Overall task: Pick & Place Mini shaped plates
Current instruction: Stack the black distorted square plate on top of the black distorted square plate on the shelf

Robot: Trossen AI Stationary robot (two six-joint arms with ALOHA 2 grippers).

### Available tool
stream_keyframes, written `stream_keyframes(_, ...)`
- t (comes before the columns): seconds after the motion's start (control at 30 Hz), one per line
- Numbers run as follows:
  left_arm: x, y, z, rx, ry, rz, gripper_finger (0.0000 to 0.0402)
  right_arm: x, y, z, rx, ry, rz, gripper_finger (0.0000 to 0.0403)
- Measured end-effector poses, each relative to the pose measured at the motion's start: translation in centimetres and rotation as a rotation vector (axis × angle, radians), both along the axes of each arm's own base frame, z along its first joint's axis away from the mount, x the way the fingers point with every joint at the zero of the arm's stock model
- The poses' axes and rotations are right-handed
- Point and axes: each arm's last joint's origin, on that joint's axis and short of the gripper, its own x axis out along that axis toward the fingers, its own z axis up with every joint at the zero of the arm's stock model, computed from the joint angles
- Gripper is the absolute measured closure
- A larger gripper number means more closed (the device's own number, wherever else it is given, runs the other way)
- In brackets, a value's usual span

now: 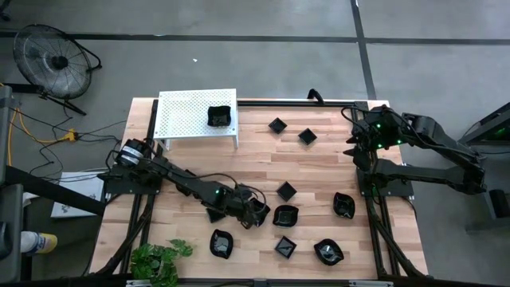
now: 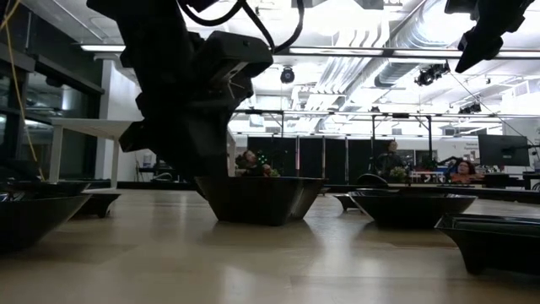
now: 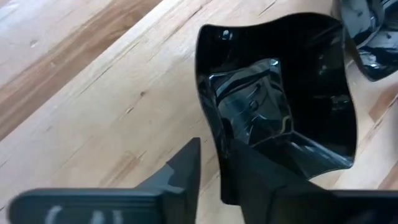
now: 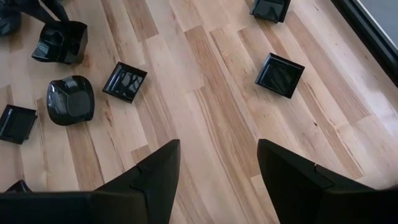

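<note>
Several mini shaped plates, small glossy black dishes, stand on their bases on the wooden table (image 1: 263,159). One more plate (image 1: 219,116) sits on the white perforated shelf (image 1: 183,112). My left gripper (image 1: 242,209) is nearly closed and slants down at a wavy-edged square plate (image 1: 285,215) (image 3: 280,93). One finger (image 3: 261,180) is inside this plate and the other (image 3: 183,174) is outside its wall. In the low view the left gripper (image 2: 198,143) hangs over that plate (image 2: 257,198). My right gripper (image 4: 217,168) waits open, high above the table's right side (image 1: 355,147). My left gripper stands astride the plate's rim (image 3: 211,143) at the side facing the table's left edge, slanting down from that side. A strip of table shows between the outer finger and the wall. Whether the inner finger touches the plate I cannot tell. The plate rests on the table.
Other plates lie close by: one (image 1: 286,190) just beyond, one (image 1: 343,205) to the right, and three along the near edge (image 1: 221,243) (image 1: 285,247) (image 1: 327,252). Two (image 1: 276,125) (image 1: 307,136) sit at the far side. A green plant (image 1: 159,259) stands at the near left corner.
</note>
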Motion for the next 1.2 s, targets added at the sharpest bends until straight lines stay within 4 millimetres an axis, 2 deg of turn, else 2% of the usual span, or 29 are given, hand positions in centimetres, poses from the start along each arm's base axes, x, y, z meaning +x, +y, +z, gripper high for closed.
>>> stream_keyframes(0.27,0.0,-0.1,0.0,-0.015,-0.002,-0.008,0.0396,0.0,0.0,0.0,0.0,0.0,0.0,0.0194)
stream_keyframes(0.6,0.0,-0.1,0.5,-0.023,-0.024,-0.004,0.04,0.0,0.0,0.0,0.001,0.002,0.001,0.0194)
stream_keyframes(0.9,-1.5,0.8,4.9,0.023,-0.124,0.065,0.0401,-0.1,0.1,-0.1,-0.007,0.012,0.022,0.0194)
stream_keyframes(1.2,-4.4,2.3,9.7,0.092,-0.215,0.146,0.0401,-0.1,0.1,-0.1,-0.007,0.012,0.023,0.0194)
